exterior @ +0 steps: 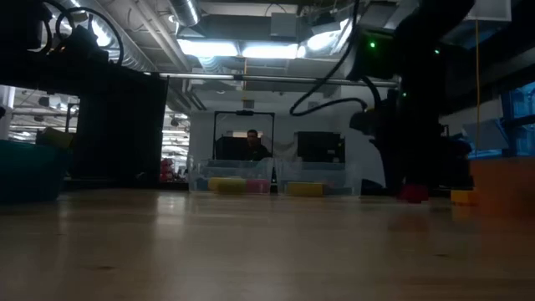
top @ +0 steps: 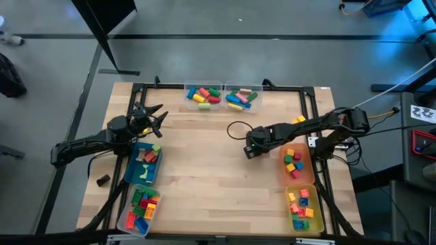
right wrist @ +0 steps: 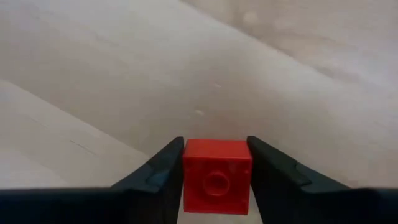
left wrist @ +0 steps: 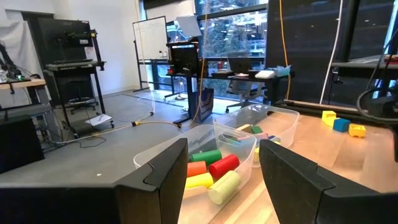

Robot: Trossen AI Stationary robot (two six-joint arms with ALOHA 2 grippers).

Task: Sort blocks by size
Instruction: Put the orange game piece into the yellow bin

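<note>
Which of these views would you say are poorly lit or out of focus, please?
Low view: backlit by ceiling lights, arms mere silhouettes, near table soft. Right wrist view: red block sharp, wood behind blurred. High view: evenly lit. Left wrist view: bright, clear.

Bench (top: pixel 204 170): pale wood with light grain; both arms dark, jaws black. Red block (right wrist: pixel 216 175) with one round stud, plain red. Clear bins (top: pixel 223 96) hold red, yellow, green, blue and pink blocks; blue bin (top: pixel 129 173) carries green, red and yellow; orange bin (top: pixel 308 163) has red, green, yellow and blue; yellow bin (top: pixel 317 218) mostly red, pink, yellow.
</note>
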